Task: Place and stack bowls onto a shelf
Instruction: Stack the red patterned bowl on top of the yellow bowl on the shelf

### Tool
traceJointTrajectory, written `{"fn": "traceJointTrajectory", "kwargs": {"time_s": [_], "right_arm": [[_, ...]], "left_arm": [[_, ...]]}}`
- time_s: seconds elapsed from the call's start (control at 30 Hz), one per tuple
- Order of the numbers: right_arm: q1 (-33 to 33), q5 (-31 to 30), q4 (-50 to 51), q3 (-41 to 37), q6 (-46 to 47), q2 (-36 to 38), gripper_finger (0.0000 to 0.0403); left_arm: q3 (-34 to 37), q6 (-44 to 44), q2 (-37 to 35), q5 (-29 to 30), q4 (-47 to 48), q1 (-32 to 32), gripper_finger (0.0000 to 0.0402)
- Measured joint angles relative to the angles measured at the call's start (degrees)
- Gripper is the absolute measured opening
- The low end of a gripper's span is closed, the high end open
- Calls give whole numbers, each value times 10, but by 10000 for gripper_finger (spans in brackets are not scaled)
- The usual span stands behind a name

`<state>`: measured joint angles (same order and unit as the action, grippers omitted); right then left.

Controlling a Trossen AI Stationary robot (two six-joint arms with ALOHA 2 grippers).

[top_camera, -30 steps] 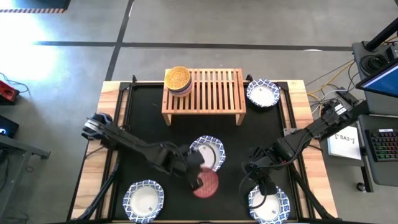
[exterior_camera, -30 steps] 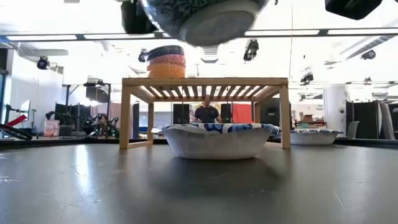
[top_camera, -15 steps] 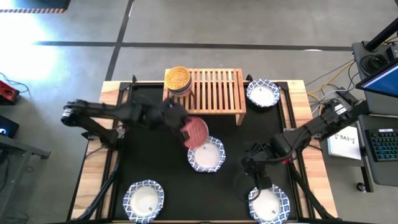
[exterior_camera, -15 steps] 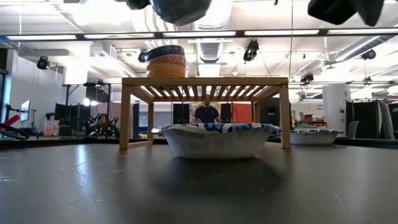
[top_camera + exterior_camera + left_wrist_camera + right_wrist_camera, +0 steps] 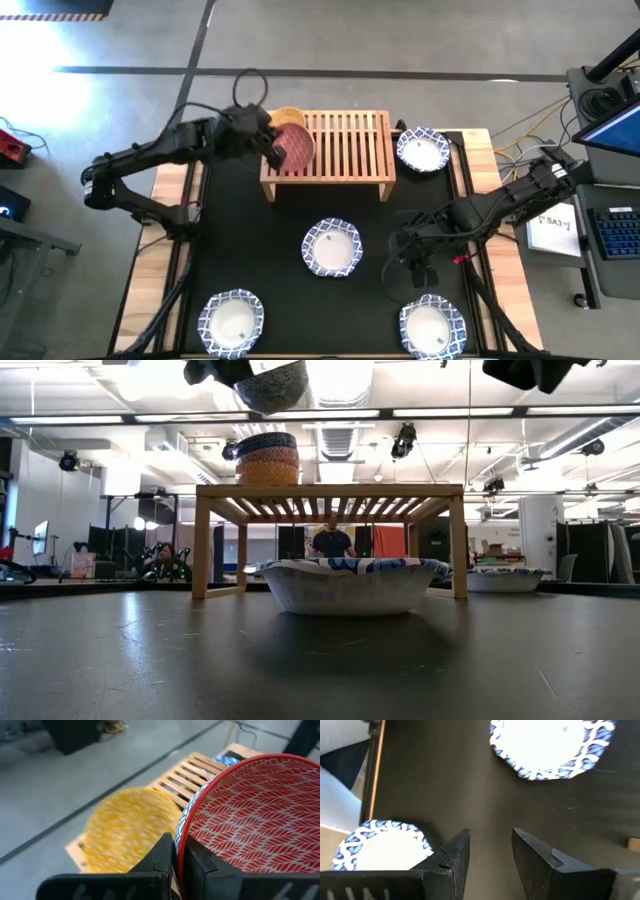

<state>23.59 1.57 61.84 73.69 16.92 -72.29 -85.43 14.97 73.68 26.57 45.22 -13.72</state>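
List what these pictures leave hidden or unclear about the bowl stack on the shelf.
- Stack makeup: the high view has the red bowl, held by the left gripper, covering it; the low view shows only banded sides.
- Yellow bowl: blurred in the left wrist view.

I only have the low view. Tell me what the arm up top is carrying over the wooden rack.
Observer: The left tool is shut on the rim of a red leaf-patterned bowl.
Operator: Report where it sits against the stack.
Observer: From above, the red bowl hangs beside the yellow top bowl of the stack, at the left end of the slatted light-wood shelf.
Operator: Now the other arm.
Observer: The right tool is open, empty, above the dark mat between two white blue-rimmed bowls.
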Motion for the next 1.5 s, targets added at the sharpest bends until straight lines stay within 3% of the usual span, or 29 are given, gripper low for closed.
{"fn": "traceJointTrajectory", "kwargs": {"time_s": [0.43,0.7,1.5], "right_arm": [[0,-20,-5,0,38,-2,134],[0,-17,-4,0,60,-1,134],[0,-16,-2,0,56,-1,134]], "left_arm": [[-36,-61,27,-5,-5,-125,7],[-35,-54,52,-108,-19,-205,8],[-37,-40,58,-138,33,-221,14]]}}
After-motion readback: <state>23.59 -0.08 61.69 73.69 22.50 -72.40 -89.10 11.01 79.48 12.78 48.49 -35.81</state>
